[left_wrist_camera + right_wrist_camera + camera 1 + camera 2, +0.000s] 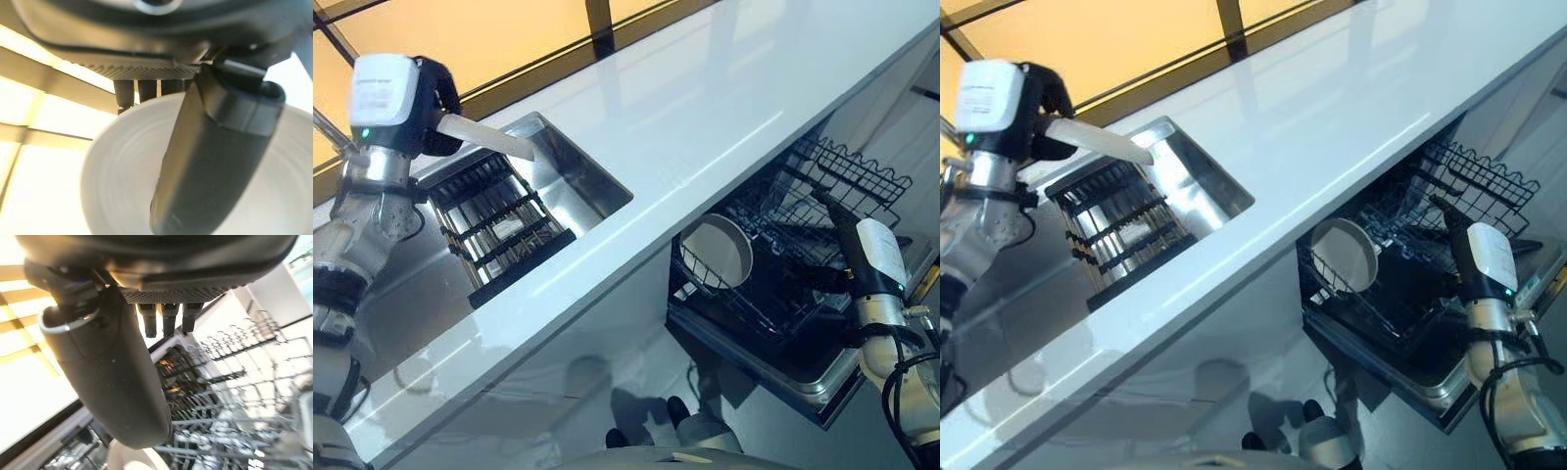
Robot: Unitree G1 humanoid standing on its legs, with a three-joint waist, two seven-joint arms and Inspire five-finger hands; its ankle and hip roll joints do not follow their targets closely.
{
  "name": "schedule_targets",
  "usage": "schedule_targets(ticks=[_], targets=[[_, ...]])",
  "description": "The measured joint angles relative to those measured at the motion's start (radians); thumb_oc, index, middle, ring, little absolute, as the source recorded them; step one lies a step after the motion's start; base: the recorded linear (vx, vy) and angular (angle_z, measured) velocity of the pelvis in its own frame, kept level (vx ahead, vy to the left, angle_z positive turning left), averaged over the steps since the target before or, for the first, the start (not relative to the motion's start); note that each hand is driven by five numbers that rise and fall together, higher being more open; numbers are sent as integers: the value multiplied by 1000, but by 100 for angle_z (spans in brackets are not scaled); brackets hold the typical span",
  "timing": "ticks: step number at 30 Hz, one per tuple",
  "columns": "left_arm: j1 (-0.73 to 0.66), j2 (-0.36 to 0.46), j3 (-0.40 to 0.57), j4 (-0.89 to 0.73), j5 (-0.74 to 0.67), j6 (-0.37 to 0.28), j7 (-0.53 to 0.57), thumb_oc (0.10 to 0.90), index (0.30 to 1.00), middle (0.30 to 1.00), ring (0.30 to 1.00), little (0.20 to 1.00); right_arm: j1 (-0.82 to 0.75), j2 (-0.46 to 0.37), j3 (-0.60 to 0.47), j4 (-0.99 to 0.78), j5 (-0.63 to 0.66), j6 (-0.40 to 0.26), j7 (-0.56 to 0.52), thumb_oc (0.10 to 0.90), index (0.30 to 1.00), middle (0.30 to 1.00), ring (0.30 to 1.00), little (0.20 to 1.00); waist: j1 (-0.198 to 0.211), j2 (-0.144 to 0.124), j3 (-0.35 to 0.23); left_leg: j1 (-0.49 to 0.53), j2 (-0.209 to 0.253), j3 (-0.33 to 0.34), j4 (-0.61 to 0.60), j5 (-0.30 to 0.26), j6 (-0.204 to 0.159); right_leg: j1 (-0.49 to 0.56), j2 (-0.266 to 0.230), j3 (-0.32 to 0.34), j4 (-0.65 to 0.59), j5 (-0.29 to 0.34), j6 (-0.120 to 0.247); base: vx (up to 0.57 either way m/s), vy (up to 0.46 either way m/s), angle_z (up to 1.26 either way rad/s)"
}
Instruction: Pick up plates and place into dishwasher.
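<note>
Overall light: bright from where I sit — warm amber comes through the window (499,39) behind the counter.
Counter: I see a pale sheen and a streak of glare along the white countertop (705,117).
Sink: the steel sink (578,186) reflects light on its wall.
Dishwasher: the dishwasher rack (783,255) sits in shade under the counter — darkest part of the head views.
Left wrist view: the thumb (220,161) is a blurred dark bulk; the plate (122,181) looks soft and washed out.
Right wrist view: the rack wires (234,431) are blurred, with blown-out patches.
</note>
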Motion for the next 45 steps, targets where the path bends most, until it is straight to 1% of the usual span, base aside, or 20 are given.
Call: schedule_targets(ticks=[3, 5, 6, 7, 8, 9, 10, 11, 12, 14, 15, 20, 24, 29, 32, 35, 40, 43, 44, 45], targets=[[58, -47, 21, 12, -25, -8, 48, 100, 300, 300, 300, 200, -4, 5, 0, 0, -1, -17, -11, 800, 900, 900, 900, 900, 22, -25, -14, -1, 0, -12, 0, 6, -1, 3, -1, -8, 0, 0, 0, -18, 23, 11], [85, -85, 53, 11, -30, -14, 73, 100, 300, 300, 300, 200, -6, 5, 0, 0, -2, -26, -21, 800, 900, 900, 900, 900, 24, -36, -20, -1, -1, -22, 0, 9, 0, 6, -2, -18, 0, 0, 0, -14, 14, 17], [128, -130, 95, -6, -55, -29, 106, 100, 300, 300, 300, 200, -11, 11, 0, -1, -5, -38, -36, 800, 900, 900, 900, 900, 31, -49, -28, -1, -1, -28, 0, 10, 0, 8, -3, -22, 0, 0, 0, -11, 13, 11], [139, -141, 106, -16, -64, -29, 116, 100, 300, 300, 300, 200, -12, 15, -1, -1, -7, -41, -39, 800, 900, 900, 900, 900, 36, -53, -30, -1, -1, -28, 0, 10, 0, 9, -3, -22, 0, 0, 0, -15, 18, 9], [165, -170, 131, -39, -90, -37, 137, 100, 300, 300, 300, 200, -13, 28, -1, -3, -21, -49, -59, 800, 900, 900, 900, 900, 49, -64, -36, -2, -1, -30, 0, 12, 0, 9, -3, -23, 0, 0, 0, -11, 13, 4], [175, -180, 139, -50, -94, -37, 138, 100, 300, 300, 300, 200, -15, 33, -1, -5, -23, -52, -64, 800, 900, 900, 900, 900, 52, -68, -38, -3, -1, -33, 0, 12, 0, 9, -3, -23, 0, 0, 0, -10, 10, 8], [219, -234, 194, -124, -120, -37, 140, 100, 300, 300, 300, 200, -16, 54, -6, -14, -31, -53, -87, 800, 900, 900, 900, 900, 58, -71, -42, -3, -2, -37, 0, 12, 1, 11, -4, -26, 0, 0, 0, -5, 5, 7], [234, -259, 210, -151, -130, -41, 148, 100, 300, 300, 300, 200, -16, 60, -6, -18, -34, -54, -99, 800, 900, 900, 900, 900, 63, -72, -42, -3, -3, -38, 1, 13, 1, 11, -4, -26, 0, 0, 0, -8, 8, 8], [248, -293, 216, -187, -151, -53, 157, 100, 300, 300, 300, 200, -17, 67, -6, -19, -47, -63, -120, 800, 900, 900, 900, 900, 74, -74, -44, -3, -4, -41, 1, 14, 3, 11, -5, -27, 0, 0, 0, -8, 9, 10], [265, -332, 227, -262, -193, -59, 150, 100, 300, 300, 300, 200, -22, 81, -7, -35, -67, -82, -151, 800, 900, 900, 900, 900, 84, -75, -44, -5, -5, -48, 1, 17, 4, 12, -7, -30, -1, -1, 0, -9, 10, 9], [268, -338, 227, -276, -202, -66, 149, 100, 300, 300, 300, 200, -23, 84, -7, -40, -68, -89, -159, 800, 900, 900, 900, 900, 87, -76, -45, -5, -6, -49, 1, 17, 4, 12, -7, -31, 0, -1, 0, -7, 8, 5], [269, -408, 226, -452, -262, -90, 109, 100, 300, 300, 300, 200, -52, 117, -7, -127, -69, -140, -188, 800, 900, 900, 900, 900, 95, -75, -45, -2, -8, -54, 1, 20, 6, 17, -9, -37, -1, -1, 0, -1, 2, 2], [268, -431, 209, -542, -280, -109, 70, 100, 300, 300, 300, 200, -94, 128, -6, -202, -66, -181, -188, 800, 900, 900, 900, 900, 87, -74, -45, 0, -10, -53, 1, 21, 7, 19, -10, -35, -1, -1, 0, 0, 0, 0], [268, -432, 182, -543, -289, -117, 45, 100, 300, 300, 300, 200, -115, 128, -5, -241, -61, -211, -188, 800, 900, 900, 900, 900, 77, -73, -47, 1, -10, -51, 1, 21, 7, 18, -10, -33, -1, -1, 0, 1, -1, -1], [265, -452, 132, -565, -325, -104, 12, 100, 300, 300, 300, 200, -137, 136, -2, -276, -34, -223, -182, 800, 900, 900, 900, 900, 67, -70, -50, 1, -11, -41, 2, 21, 8, 13, -10, -22, -1, 0, 1, 12, -7, -9], [251, -458, 88, -582, -326, -87, -29, 100, 300, 300, 300, 200, -138, 139, -2, -306, -8, -233, -166, 800, 900, 900, 900, 900, 64, -68, -51, 1, -12, -35, 3, 21, 8, 12, -10, -18, 0, 0, 1, -3, 0, -5], [196, -464, 3, -582, -336, -46, -89, 100, 300, 300, 300, 200, -178, 140, 26, -325, 25, -236, -99, 800, 900, 900, 900, 900, 43, -64, -54, 2, -11, -26, 1, 21, 8, 10, -9, -9, 0, 1, 2, -10, 0, -6], [189, -473, -40, -582, -357, -44, -114, 100, 300, 300, 300, 200, -189, 141, 49, -326, 47, -236, -44, 800, 900, 900, 900, 900, 33, -54, -60, 5, -9, -16, 1, 17, 7, 9, -7, 3, 0, 1, 2, 1, -1, -12], [189, -479, -58, -582, -357, -44, -127, 100, 300, 300, 300, 200, -189, 141, 60, -326, 76, -234, 9, 800, 900, 900, 900, 900, 27, -52, -61, 6, -7, -13, 1, 15, 6, 9, -6, 5, 0, 1, 2, 5, -5, -5], [189, -482, -61, -582, -357, -44, -130, 100, 300, 300, 300, 200, -189, 140, 64, -326, 88, -233, 23, 800, 900, 900, 900, 900, 25, -52, -61, 6, -6, -12, 1, 15, 6, 9, -6, 5, 0, 1, 2, 5, -5, -7]])
